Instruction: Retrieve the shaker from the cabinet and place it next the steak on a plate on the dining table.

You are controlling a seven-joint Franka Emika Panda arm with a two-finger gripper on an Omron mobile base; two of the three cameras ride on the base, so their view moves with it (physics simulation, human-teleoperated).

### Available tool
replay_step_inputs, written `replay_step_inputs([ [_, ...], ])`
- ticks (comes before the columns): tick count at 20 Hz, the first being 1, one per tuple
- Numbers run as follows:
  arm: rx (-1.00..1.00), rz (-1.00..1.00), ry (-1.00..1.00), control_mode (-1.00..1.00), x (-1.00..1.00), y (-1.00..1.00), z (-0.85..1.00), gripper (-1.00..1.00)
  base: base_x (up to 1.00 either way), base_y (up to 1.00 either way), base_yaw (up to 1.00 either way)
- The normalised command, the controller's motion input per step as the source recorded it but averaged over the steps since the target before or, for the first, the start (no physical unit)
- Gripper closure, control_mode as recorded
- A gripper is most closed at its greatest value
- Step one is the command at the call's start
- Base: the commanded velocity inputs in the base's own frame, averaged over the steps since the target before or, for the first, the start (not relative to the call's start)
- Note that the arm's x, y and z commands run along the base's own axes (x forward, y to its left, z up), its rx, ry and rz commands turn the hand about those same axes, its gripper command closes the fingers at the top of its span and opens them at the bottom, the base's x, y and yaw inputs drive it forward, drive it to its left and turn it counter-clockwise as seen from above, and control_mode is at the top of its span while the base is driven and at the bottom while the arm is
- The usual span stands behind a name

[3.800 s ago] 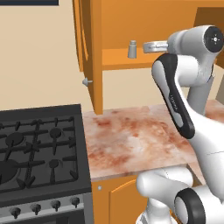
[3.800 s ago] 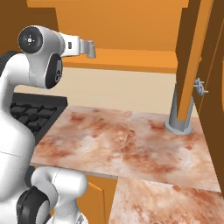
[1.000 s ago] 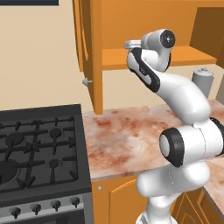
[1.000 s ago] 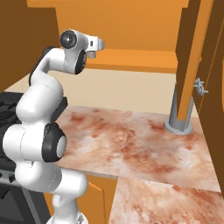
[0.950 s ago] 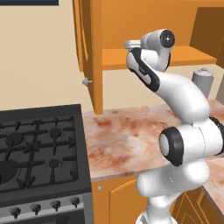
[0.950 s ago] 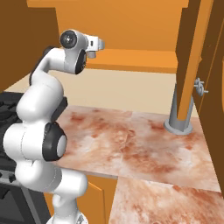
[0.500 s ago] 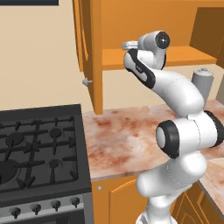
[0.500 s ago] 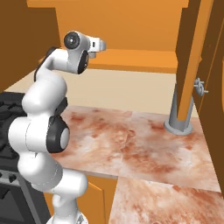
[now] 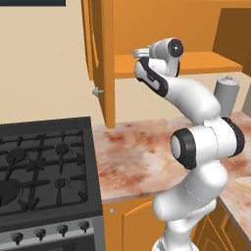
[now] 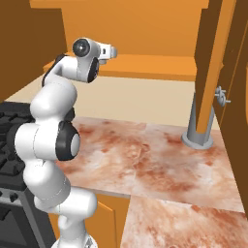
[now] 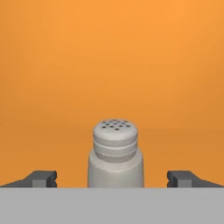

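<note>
Arm has reached deeper into orange wooden cabinet (image 9: 162,63); claw (image 11: 114,178) wide, small grey metallic shaker (image 11: 115,154) centred between fingertips (image 11: 41,178), ungripped, upright for side grasp.

A black stove (image 9: 44,166) with grates and front knobs adjoins the marbled bench (image 10: 145,160) on one side. At the bench's far end stands a tall grey canister (image 9: 226,95), apparently knob-lidded, near the back wall.
</note>
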Motion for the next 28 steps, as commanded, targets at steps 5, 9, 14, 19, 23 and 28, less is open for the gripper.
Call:
replay_step_inputs([
  [5, 0.0, 0.0, 0.0, -1.0, 0.14, -0.02, -0.02, -1.0, 0.0, 0.0, 0.0],
  [9, 0.0, 0.0, 0.0, -1.0, 0.29, 0.13, -0.13, 1.0, 0.0, 0.0, 0.0],
  [14, 0.0, 0.0, 0.0, -1.0, 0.15, 0.23, -0.04, 1.0, 0.0, 0.0, 0.0],
  [19, 0.01, 0.0, -0.11, -1.0, -0.69, -0.14, 0.03, 1.0, 0.0, 0.0, 0.0],
  [23, 0.09, 0.0, -0.16, -1.0, -1.0, -0.64, 0.01, 1.0, 0.0, 0.0, 0.0],
  [28, 0.11, 0.0, -0.17, -1.0, -1.0, -0.93, 0.0, 1.0, 0.0, 0.0, 0.0],
])
